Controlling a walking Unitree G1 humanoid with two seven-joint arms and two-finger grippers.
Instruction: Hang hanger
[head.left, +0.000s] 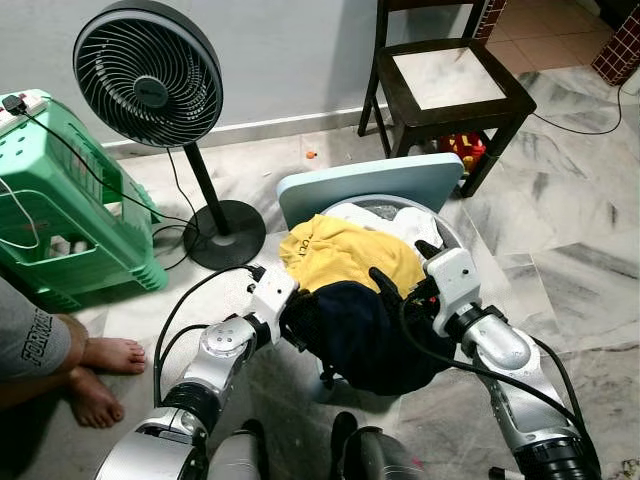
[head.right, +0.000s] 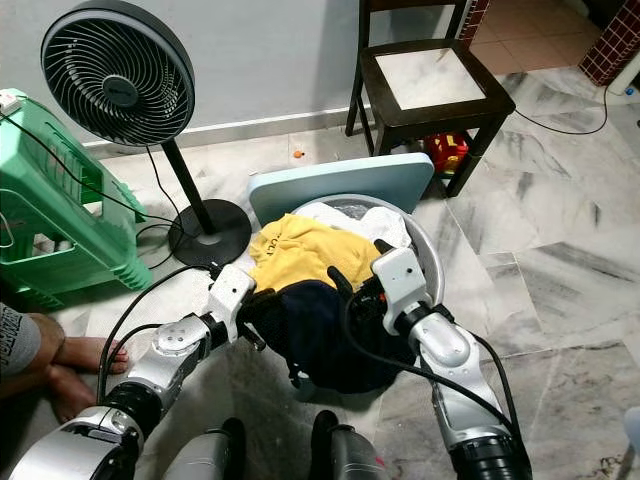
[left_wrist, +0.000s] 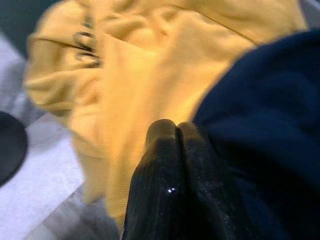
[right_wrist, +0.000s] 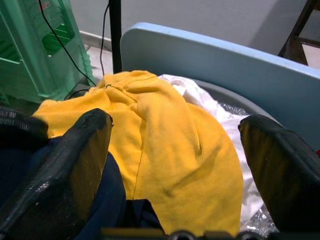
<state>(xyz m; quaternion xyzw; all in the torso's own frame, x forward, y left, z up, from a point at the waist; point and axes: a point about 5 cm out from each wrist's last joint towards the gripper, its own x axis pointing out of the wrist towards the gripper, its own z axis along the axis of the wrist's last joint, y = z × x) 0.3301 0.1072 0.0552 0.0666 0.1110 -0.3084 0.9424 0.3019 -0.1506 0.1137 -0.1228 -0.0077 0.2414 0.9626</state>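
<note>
Laundry heap in a grey round basket (head.left: 452, 240), raised off the marble floor directly before the robot; contents: dark navy garment (head.left: 365, 335) on the near side, yellow garment (head.left: 345, 255) behind it, white cloth (head.left: 400, 220) at the far rim; no hanger can be made out among them, so its place is either under the cloth or elsewhere, and cannot be told; judged handling: the garments are soft, limp and light, apt to drag neighbours along and to slip from a shallow pinch, best taken at a bunched fold or a collar; a hanger, if buried, would be stiff and likely to snag in sleeves, best taken by its hook or neck. Left gripper (left_wrist: 175, 150): fingers pressed together, tips at the seam where yellow meets navy, nothing visibly pinched. Right gripper (right_wrist: 175, 165): fingers spread wide, poised over the yellow and navy cloth on the heap's right side. Surroundings: pale blue board (head.left: 370, 185) leaning at the basket's far edge; black standing fan (head.left: 150, 70) with its cable trailing on the floor; green plastic stool (head.left: 70, 190) to the left; dark wooden chair (head.left: 450, 85) beyond; a person's bare feet (head.left: 105, 375) near the left arm; likely obstacles: fan cable, the board, the feet.
</note>
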